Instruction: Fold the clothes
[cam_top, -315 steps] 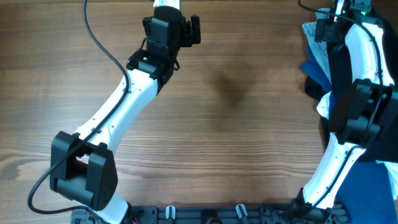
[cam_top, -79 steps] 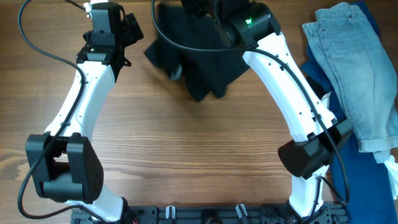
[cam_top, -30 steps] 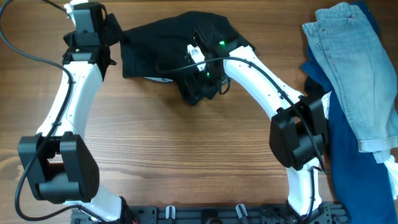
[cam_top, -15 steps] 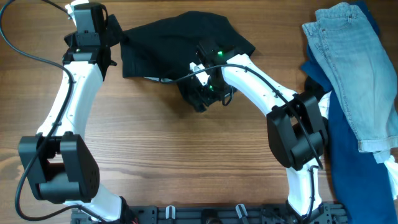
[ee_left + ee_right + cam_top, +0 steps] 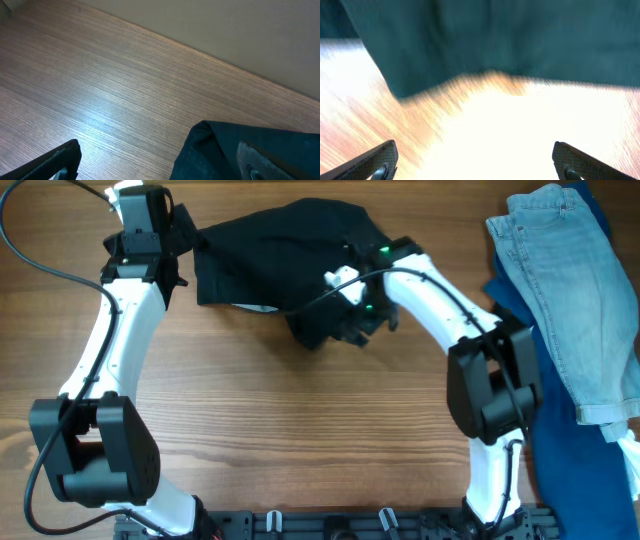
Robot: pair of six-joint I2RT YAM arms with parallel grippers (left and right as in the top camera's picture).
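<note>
The black garment (image 5: 280,250) lies crumpled on the table at the top centre, with a folded lump hanging toward the front (image 5: 315,325). A pale sliver (image 5: 258,307) shows at its front edge. My left gripper (image 5: 188,235) is open at the garment's left edge; in the left wrist view (image 5: 160,162) a garment corner (image 5: 235,150) lies between the spread fingers. My right gripper (image 5: 360,328) is open and empty just beside the front lump. The right wrist view is blurred: the fingers (image 5: 477,160) are wide apart over bright wood, and the garment (image 5: 495,40) is ahead of them.
Light blue jeans (image 5: 560,290) lie at the right edge on dark blue fabric (image 5: 560,460). A white item (image 5: 628,442) peeks in at the lower right. Bare wood (image 5: 300,430) fills the front half of the table.
My right gripper has let go of the garment's front lump and shifted right, away from it. The garment and the left arm have not moved in the last second.
</note>
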